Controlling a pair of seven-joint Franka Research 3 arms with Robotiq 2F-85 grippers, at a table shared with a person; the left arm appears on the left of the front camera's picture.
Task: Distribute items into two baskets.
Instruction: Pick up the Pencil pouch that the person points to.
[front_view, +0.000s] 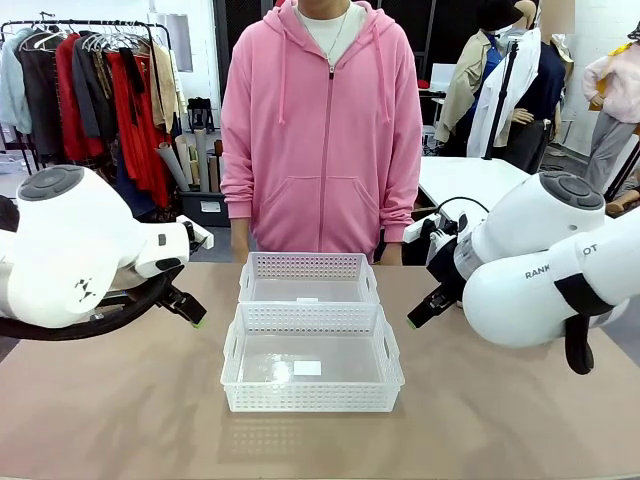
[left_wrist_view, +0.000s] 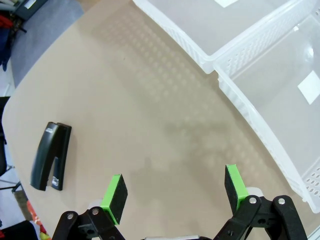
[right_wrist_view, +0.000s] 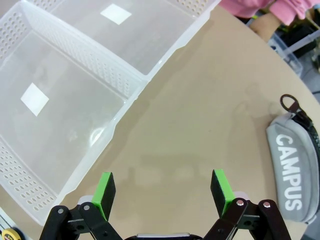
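Two white mesh baskets stand end to end at the table's middle, the near basket (front_view: 310, 398) in front of the far basket (front_view: 308, 266), both empty. In the left wrist view a black stapler (left_wrist_view: 50, 156) lies flat on the table, left of my open left gripper (left_wrist_view: 175, 187), and the basket walls (left_wrist_view: 250, 120) sit to its right. My right gripper (right_wrist_view: 162, 192) hangs open over bare table. The grey CAMPUS pouch (right_wrist_view: 292, 170) lies to its right and a basket rim (right_wrist_view: 110, 130) to its left. Both grippers (front_view: 190, 305) (front_view: 425, 305) flank the baskets, holding nothing.
A person in a pink hoodie (front_view: 320, 130) stands at the far side, directly behind the far basket, arms down. The tan table (front_view: 120, 420) has free room in front of and on both sides of the baskets. Clothes racks stand in the background.
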